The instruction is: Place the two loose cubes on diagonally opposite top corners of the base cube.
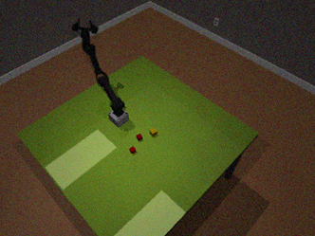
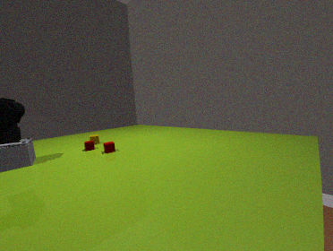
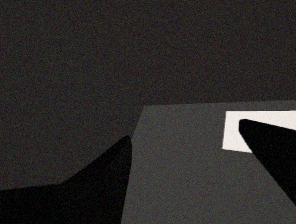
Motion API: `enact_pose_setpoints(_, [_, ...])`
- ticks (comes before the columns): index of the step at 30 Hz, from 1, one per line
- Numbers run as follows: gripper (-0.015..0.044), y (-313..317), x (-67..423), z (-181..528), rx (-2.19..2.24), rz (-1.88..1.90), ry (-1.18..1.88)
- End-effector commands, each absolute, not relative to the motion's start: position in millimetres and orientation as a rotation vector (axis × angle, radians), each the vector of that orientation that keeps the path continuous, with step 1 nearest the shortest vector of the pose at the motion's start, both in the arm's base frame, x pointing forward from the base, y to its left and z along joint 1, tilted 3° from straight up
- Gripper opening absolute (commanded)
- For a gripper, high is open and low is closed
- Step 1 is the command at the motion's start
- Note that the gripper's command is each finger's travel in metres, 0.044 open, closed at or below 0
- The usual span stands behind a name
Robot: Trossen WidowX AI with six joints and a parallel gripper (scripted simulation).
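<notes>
Three small cubes lie on the green table (image 1: 195, 119) (image 2: 201, 188) in front of the arm's base: a yellow cube (image 1: 153, 132) (image 2: 94, 139), a red cube (image 1: 139, 137) (image 2: 89, 145) beside it, and a second red cube (image 1: 133, 150) (image 2: 109, 146) a little nearer the front. All stand apart, none stacked. I cannot tell which is the fixed base cube. My gripper (image 1: 85, 26) (image 3: 183, 133) is open and empty, raised high above and behind the arm's base, far from the cubes. The wrist view shows grey room surfaces and part of a bright white rectangle between the spread fingers.
The arm's grey base block (image 1: 118, 118) (image 2: 15, 154) stands on the table behind the cubes. Two pale green rectangles (image 1: 79, 158) (image 1: 147, 225) mark the table's left and front parts. The table edge drops to a brown floor.
</notes>
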State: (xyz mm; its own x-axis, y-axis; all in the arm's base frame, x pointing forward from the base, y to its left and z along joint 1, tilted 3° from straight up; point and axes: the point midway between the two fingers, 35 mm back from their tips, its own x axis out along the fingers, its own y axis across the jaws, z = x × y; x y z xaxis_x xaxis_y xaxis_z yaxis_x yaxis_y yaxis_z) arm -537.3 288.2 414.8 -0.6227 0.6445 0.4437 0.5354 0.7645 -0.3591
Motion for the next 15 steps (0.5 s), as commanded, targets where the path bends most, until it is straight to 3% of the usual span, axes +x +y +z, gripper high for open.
enact_pose_setpoints(1, [0.0374, 288, -537, 416, -0.881, 0.256, -2.395])
enact_pose_setpoints(5, [0.0269, 280, -519, 447, -0.855, 0.202, -2.337])
enact_pose_setpoints(15, [0.0265, 238, -424, 569, -0.778, -0.015, -2.05])
